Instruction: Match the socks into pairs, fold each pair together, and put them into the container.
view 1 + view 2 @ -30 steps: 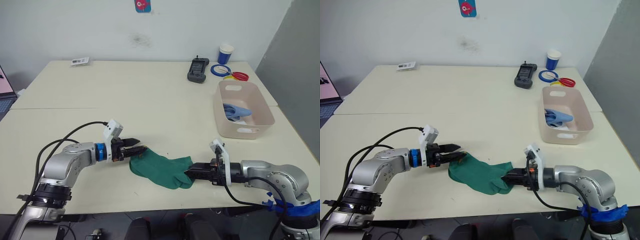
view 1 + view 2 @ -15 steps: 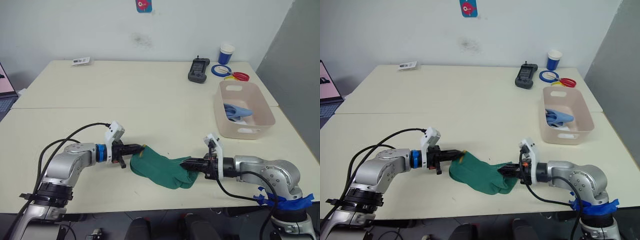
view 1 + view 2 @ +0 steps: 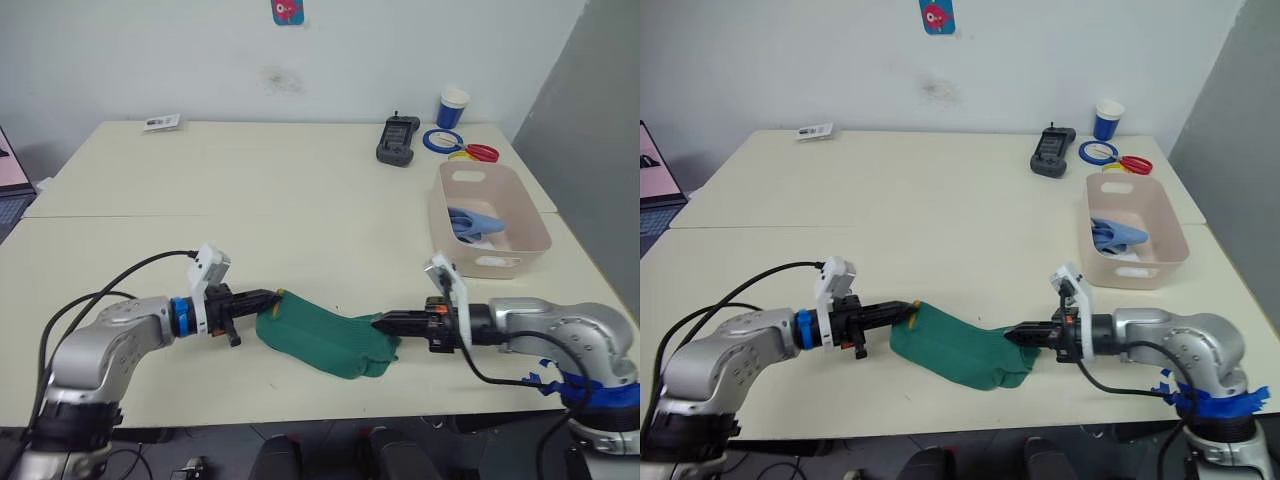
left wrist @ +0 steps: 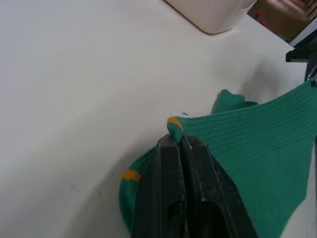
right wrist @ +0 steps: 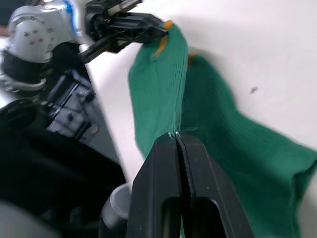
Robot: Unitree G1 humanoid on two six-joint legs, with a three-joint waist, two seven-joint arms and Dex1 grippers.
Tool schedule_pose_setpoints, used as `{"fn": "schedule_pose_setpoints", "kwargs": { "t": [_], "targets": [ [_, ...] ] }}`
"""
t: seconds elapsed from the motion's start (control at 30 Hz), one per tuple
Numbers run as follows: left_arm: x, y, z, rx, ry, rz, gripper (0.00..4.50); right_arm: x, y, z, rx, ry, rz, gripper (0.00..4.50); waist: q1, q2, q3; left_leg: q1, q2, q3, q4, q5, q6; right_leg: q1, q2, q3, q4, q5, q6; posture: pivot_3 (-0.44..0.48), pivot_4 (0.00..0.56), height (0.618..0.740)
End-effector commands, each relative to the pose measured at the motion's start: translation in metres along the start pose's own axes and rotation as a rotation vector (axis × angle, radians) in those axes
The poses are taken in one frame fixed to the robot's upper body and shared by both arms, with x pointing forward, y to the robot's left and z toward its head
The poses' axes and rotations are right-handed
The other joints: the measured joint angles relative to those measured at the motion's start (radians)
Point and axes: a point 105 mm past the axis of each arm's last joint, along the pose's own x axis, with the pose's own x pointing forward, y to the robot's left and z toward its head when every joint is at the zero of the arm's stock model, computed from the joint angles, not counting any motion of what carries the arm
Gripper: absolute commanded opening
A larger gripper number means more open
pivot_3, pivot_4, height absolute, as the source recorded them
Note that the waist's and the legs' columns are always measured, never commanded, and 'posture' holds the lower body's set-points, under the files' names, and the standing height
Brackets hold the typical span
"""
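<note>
Grippers pinch the green sock tight: left gripper one end, right gripper the other.

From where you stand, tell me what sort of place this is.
Probably a robot lab or office test room, not a home. Two plain tables are pushed together against a bare white wall, with a handheld controller and tape rolls at the far edge, and a laptop just in view.

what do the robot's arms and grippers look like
Both arms are silver-grey metal with loose black cables. The left gripper and right gripper each have two slim black fingers and a white block on the wrist, with a blue ring behind the left one; blue tape wraps the right arm.
</note>
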Motion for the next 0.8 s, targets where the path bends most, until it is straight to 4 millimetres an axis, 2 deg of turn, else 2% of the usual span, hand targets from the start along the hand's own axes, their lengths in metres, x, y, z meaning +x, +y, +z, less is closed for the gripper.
{"fn": "schedule_pose_setpoints", "kwargs": {
  "t": [0.03, 0.2, 0.3, 0.47, 0.6, 0.8],
  "targets": [
    [-0.003, -0.026, 0.008, 0.0, -0.053, -0.022, 0.0, -0.008, 0.024, -0.001, -0.031, 0.024, 0.105, 0.02, 0.0, 0.0, 0.0, 0.0, 0.0, 0.0, 0.0, 0.0, 0.0, 0.0, 0.0, 0.0, 0.0, 0.0, 0.0, 0.0, 0.15, 0.74],
    [0.0, -0.03, 0.002, -0.035, -0.084, 0.043, 0.0, -0.008, 0.019, -0.004, -0.015, 0.039, 0.084, 0.02, 0.001, 0.0, 0.0, 0.002, -0.001, 0.0, 0.0, 0.0, 0.0, 0.002, 0.0, -0.001, 0.001, 0.001, 0.001, 0.0, 0.15, 0.74],
    [0.004, -0.023, -0.005, -0.034, -0.088, 0.095, 0.0, -0.002, 0.007, -0.003, -0.03, 0.059, 0.04, 0.02, -0.002, 0.0, 0.0, 0.002, -0.002, 0.0, 0.001, 0.0, 0.0, 0.002, 0.001, 0.0, 0.001, 0.001, 0.001, 0.0, 0.15, 0.74],
    [0.01, -0.015, -0.015, -0.03, -0.085, 0.137, 0.0, 0.005, -0.029, 0.0, -0.1, 0.108, -0.075, 0.02, 0.001, 0.0, 0.0, 0.002, -0.002, 0.001, 0.001, 0.0, 0.0, 0.001, 0.001, 0.0, 0.0, 0.001, 0.001, 0.0, 0.15, 0.74],
    [0.011, -0.014, -0.016, -0.033, -0.095, 0.149, 0.0, 0.004, -0.039, 0.011, -0.134, 0.115, -0.066, 0.02, 0.001, 0.0, 0.0, 0.001, -0.002, 0.001, 0.001, 0.0, 0.0, 0.001, 0.001, 0.0, 0.0, 0.001, 0.001, 0.0, 0.15, 0.74],
    [0.008, -0.009, -0.019, -0.043, -0.093, 0.172, 0.0, 0.004, -0.05, 0.015, -0.17, 0.147, -0.055, 0.02, 0.002, 0.0, 0.0, 0.001, -0.002, 0.001, 0.0, 0.0, 0.0, 0.001, 0.001, 0.0, 0.0, 0.001, 0.001, 0.0, 0.15, 0.74]
  ]
}}
